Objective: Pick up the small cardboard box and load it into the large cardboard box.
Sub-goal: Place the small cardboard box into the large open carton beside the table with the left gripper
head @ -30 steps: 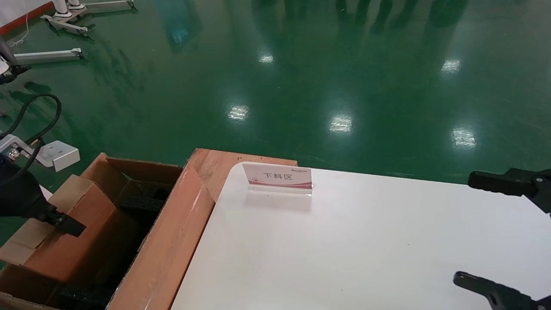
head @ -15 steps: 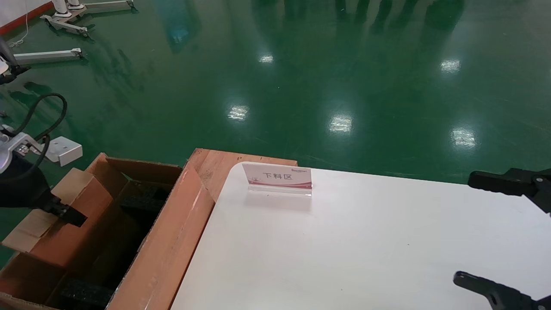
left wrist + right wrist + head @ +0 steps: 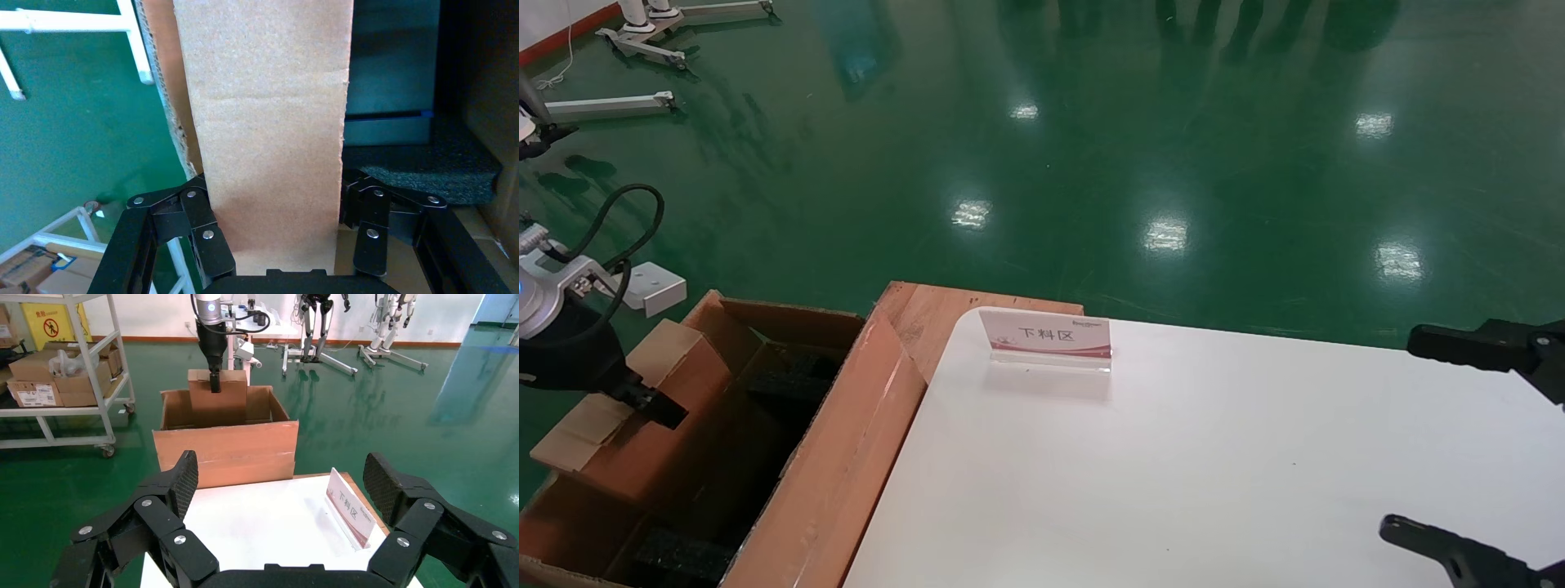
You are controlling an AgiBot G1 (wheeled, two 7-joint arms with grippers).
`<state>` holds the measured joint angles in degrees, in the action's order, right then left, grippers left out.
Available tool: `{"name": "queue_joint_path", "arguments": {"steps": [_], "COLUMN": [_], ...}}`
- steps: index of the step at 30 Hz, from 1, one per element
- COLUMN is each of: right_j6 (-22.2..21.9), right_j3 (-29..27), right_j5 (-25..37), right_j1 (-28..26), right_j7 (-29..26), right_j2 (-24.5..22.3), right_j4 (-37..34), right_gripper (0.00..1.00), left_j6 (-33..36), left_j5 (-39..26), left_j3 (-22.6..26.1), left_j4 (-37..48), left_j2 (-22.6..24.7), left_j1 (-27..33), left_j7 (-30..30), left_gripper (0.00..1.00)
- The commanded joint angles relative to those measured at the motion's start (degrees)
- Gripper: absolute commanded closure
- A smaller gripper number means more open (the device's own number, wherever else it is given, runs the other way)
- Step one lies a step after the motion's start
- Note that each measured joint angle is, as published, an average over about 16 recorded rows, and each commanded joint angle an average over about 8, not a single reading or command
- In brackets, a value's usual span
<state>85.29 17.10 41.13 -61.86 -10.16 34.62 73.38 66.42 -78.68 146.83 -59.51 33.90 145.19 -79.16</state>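
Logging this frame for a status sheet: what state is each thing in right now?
small cardboard box: clamped in the left gripper, tilted, partly down inside the large carton.
large cardboard box: open, flaps upright, black foam inside.
left gripper: shut on the small box, over the carton.
right gripper: open, empty, above the white table.
sign card: upright on the table's far edge.

A robotics lab or factory hall — glossy green floor [image 3: 1091, 163], humanoid robots [image 3: 318, 318], stocked shelving [image 3: 67, 367].
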Motion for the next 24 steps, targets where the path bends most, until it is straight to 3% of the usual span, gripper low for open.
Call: {"name": "queue_joint_path", "arguments": {"steps": [1,24], "right_j6": [0.0,0.0], "right_j3": [0.0,0.1], "right_j5": [0.0,-0.1], "right_j1": [0.0,0.0], "right_j7": [0.0,0.0], "right_j2": [0.0,0.0], "right_j4": [0.0,0.0], "right_gripper": [0.0,0.0], "left_j6": [-0.3,-3.5], "left_j5": [-0.1,2.0], "left_j3": [0.0,-0.5], "left_j4": [0.5,9.3], "left_j2": [0.3,3.5], "left_j1": [-0.5,-9.6], "left_j7": [0.3,2.2], "left_gripper": [1.0,1.0]}}
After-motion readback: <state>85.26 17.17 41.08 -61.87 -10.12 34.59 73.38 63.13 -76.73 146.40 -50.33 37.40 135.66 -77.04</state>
